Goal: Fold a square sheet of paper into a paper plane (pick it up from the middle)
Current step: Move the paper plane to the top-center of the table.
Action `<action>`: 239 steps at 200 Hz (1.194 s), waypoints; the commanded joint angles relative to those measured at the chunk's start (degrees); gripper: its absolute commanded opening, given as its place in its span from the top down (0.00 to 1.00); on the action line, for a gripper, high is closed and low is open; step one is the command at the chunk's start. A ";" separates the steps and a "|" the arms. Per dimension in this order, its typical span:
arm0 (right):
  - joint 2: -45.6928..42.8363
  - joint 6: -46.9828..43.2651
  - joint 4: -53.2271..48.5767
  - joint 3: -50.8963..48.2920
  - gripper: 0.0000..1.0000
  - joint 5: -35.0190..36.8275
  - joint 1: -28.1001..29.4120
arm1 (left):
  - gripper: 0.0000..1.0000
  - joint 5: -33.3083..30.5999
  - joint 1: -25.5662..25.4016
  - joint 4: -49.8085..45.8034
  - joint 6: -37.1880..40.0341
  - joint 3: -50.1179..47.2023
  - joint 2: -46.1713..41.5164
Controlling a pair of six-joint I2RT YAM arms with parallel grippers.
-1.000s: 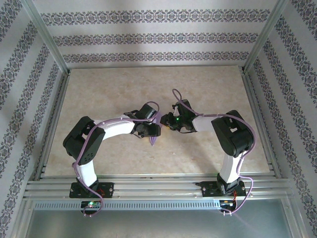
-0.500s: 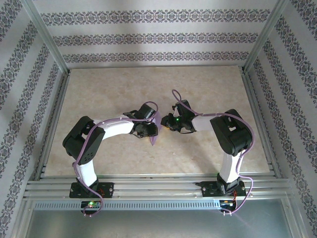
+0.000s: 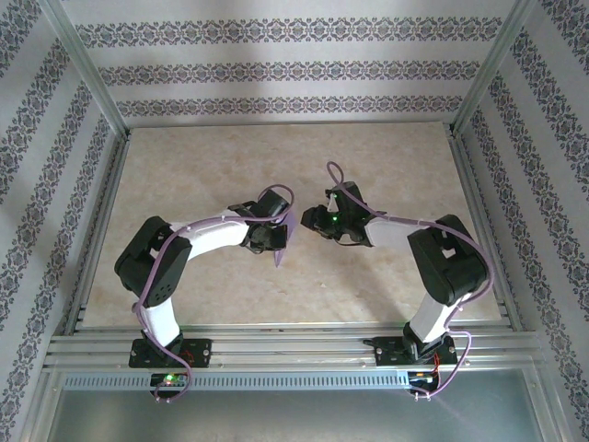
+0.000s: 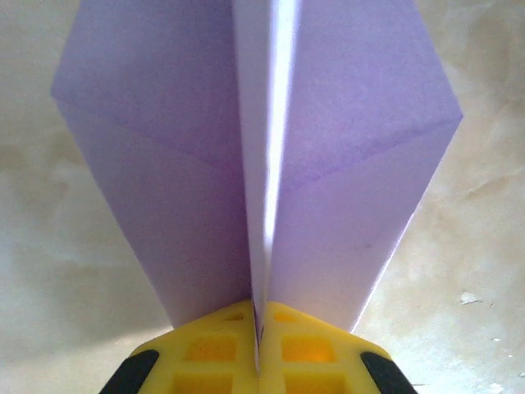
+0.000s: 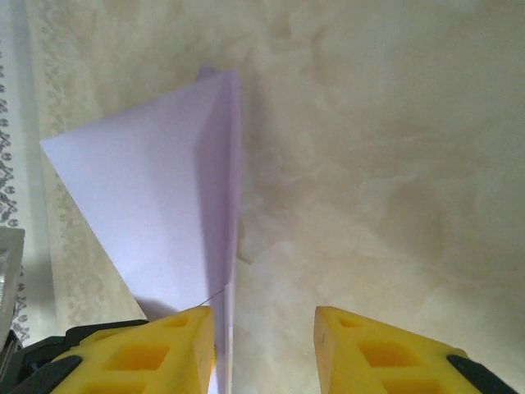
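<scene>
Left gripper (image 4: 258,349), 1 of 2: pinched tight on the centre ridge of the 1 paper plane (image 4: 344,172), with 2 wings fanning out ahead of its yellow fingers. Right gripper (image 5: 264,349): jaws apart, gripping nothing, plane just beside its left finger. Left wrist view: the ridge pinch up close. Top view: both arms over 1 table (image 3: 230,157), the plane's tip pointing toward the bases.

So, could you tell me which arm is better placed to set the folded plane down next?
Left, probably. The left gripper is shut on the paper plane at its centre ridge. The right gripper is open, with the paper only alongside one finger, so it would have to grasp first.
</scene>
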 commanded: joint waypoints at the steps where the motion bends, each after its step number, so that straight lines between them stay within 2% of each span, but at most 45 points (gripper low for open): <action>1: -2.77 -2.11 -2.56 -1.80 0.62 4.59 -0.80 | 0.94 -5.86 0.64 -9.30 3.77 2.52 -3.42; 53: -4.22 -1.82 -3.03 -2.74 0.62 6.84 -0.97 | 0.91 -8.61 0.59 -15.86 5.77 6.04 0.99; 185: -3.95 -0.98 -2.95 -2.93 0.61 6.69 -1.21 | 0.79 -5.82 0.59 -14.79 4.59 6.70 6.70; 239: -3.60 -0.84 -2.91 -2.66 0.61 6.43 -1.22 | 0.78 -5.68 0.51 -14.98 3.97 6.53 8.54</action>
